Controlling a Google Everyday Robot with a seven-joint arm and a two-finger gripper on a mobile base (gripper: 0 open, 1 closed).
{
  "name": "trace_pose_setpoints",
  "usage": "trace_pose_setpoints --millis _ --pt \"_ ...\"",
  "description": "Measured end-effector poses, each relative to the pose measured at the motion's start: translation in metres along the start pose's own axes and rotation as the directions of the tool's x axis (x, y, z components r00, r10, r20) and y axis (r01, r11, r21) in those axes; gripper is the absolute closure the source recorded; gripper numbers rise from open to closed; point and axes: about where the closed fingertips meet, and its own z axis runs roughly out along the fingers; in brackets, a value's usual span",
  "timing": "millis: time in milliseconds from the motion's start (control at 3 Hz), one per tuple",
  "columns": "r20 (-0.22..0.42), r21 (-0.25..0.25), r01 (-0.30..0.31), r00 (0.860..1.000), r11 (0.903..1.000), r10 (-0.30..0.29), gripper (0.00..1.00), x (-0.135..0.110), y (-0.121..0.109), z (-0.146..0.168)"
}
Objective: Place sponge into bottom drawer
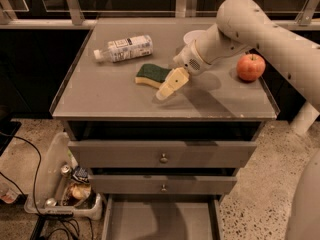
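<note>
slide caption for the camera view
Gripper poised beside the sponge on the cabinet top, bottom drawer open below.
</note>
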Motion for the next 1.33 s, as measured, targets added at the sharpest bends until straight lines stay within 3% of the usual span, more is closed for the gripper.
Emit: trace_pose_setpoints --millis 333,667,1333 --pt "-0.021 0.013 -0.039 0.999 0.9992 0.039 0.02 0.0036 -0.0074 0.0087" --pt "-0.022 0.013 -0.042 0.999 0.9990 0.043 0.20 0.0039 -0.0075 0.0092" --pt "-0.022 0.012 -0.042 0.999 0.9990 0.043 0.66 0.0039 -0.0074 0.0093"
